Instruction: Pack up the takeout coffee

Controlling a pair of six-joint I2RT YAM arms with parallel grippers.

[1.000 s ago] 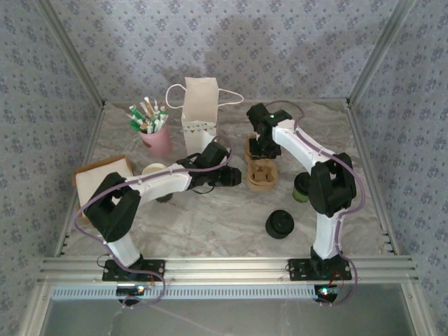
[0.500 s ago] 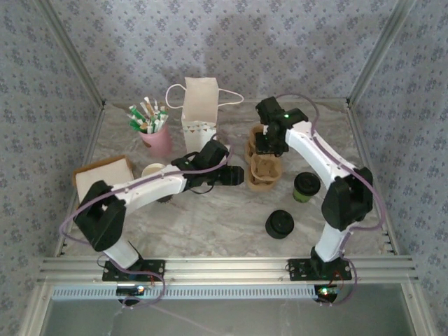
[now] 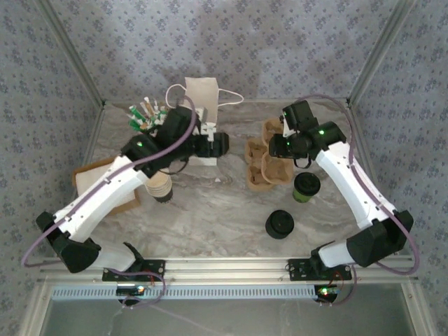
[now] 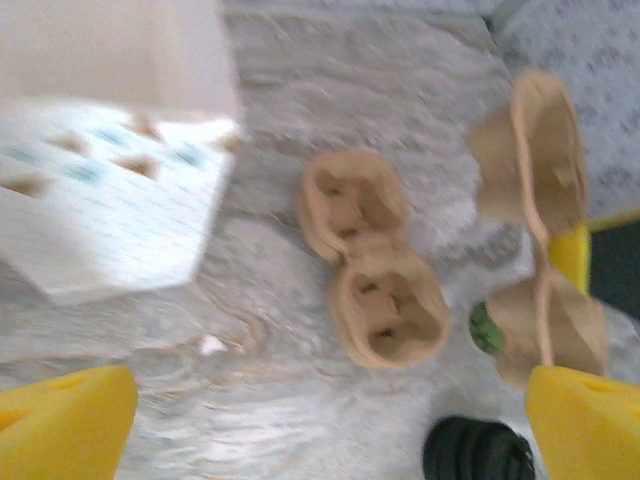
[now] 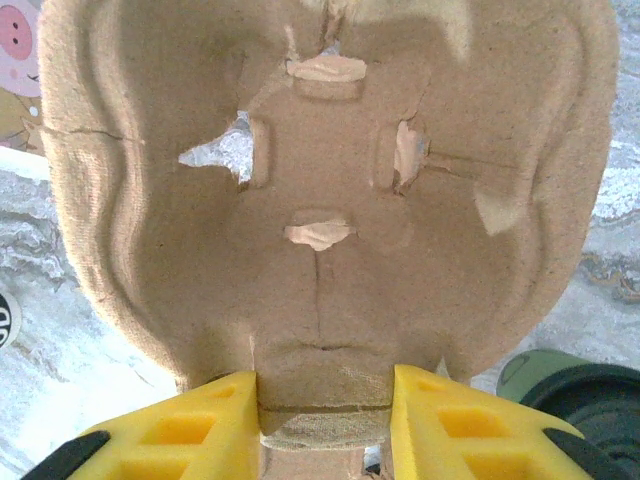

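Grip check: right tool (image 5: 322, 410) clenched on the raised pulp cup carrier (image 5: 320, 200); left tool (image 3: 221, 143) released (nothing in it), left of the tabletop carrier (image 3: 264, 171). The takeout coffee (image 3: 306, 187) stands lidded just right of that carrier. Judgement: set the raised one down flat before loading.

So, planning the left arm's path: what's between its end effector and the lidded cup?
In the top view, a loose cardboard cup carrier lies between the left end effector and the lidded cup.

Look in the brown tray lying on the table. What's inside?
Nothing: both pockets of the tray look empty. Whatever is beneath it is hidden.
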